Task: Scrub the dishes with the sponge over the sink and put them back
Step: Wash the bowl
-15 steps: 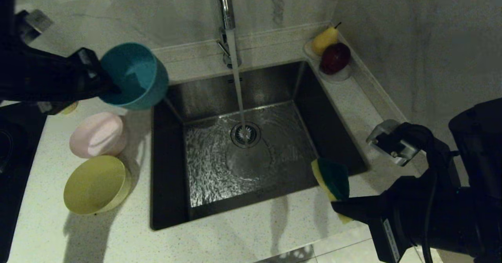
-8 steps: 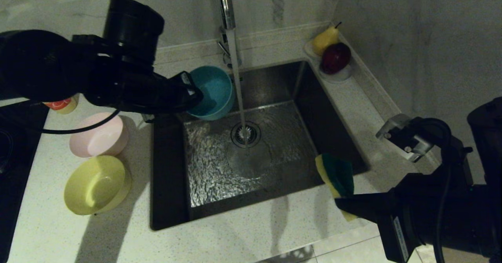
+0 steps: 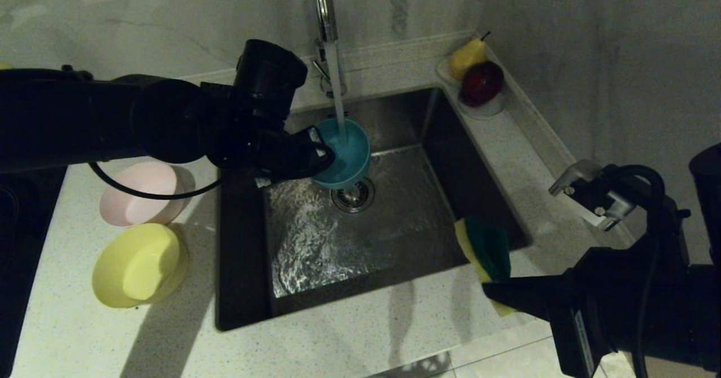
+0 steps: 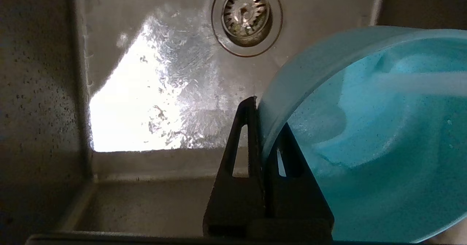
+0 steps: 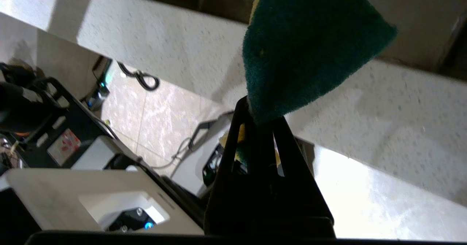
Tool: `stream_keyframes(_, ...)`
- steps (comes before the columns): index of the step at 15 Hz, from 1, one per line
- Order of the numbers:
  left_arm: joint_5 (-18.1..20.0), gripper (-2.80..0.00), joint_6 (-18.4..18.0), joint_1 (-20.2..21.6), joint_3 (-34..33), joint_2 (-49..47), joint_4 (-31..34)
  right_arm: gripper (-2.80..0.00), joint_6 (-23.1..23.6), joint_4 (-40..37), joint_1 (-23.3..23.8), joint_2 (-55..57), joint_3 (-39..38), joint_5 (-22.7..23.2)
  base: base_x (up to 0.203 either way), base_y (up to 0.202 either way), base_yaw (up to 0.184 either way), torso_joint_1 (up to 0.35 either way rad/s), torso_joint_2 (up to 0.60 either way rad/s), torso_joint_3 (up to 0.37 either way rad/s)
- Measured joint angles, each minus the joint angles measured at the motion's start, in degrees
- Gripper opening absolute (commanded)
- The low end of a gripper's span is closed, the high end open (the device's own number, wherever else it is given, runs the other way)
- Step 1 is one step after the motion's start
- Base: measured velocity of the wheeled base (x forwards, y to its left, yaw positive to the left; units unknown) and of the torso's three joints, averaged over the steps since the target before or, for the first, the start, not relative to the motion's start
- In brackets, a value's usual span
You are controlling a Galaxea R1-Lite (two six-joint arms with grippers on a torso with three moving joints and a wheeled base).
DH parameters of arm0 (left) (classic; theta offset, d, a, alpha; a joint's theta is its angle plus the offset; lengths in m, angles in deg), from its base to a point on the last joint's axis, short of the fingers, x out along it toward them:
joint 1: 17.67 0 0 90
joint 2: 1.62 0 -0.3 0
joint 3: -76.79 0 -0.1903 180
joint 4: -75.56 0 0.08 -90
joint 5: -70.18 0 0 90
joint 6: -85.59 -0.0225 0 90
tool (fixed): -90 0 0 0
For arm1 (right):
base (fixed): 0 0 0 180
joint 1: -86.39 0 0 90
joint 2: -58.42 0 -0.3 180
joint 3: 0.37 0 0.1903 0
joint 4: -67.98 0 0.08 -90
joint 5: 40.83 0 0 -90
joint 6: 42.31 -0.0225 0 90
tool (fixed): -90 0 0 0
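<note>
My left gripper [image 3: 322, 154] [image 4: 263, 118] is shut on the rim of the light blue bowl [image 3: 345, 151] [image 4: 379, 135], one finger inside and one outside. The bowl hangs over the steel sink [image 3: 293, 243], right under the tap's running stream [image 3: 338, 90], just behind the drain [image 3: 354, 196]. My right gripper [image 3: 489, 290] [image 5: 259, 116] is shut on the sponge [image 3: 488, 249] [image 5: 306, 51], yellow foam with a green face, at the sink's front right corner above the counter edge. The pink bowl [image 3: 141, 193] and yellow bowl [image 3: 138, 265] sit on the counter left of the sink.
A chrome tap [image 3: 322, 12] rises behind the sink. A white saucer [image 3: 490, 107] with a pear [image 3: 466, 57] and a dark red apple [image 3: 482, 81] stands at the back right corner. A black hob [image 3: 17, 237] borders the counter's left.
My left arm has swung right from above the counter, carrying the blue bowl over the sink and under the water stream. The right gripper with the sponge has barely shifted.
</note>
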Motion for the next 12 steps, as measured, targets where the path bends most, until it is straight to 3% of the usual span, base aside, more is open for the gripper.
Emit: stream_keyframes(12,-0.05,-2.8,1.57,0.04,0.31,-0.16,0.16,-2.8,0.11,0.9,-0.06,0.09,-0.13,0.06,0.0,0.0,0.0,0.0,0.0,0.0)
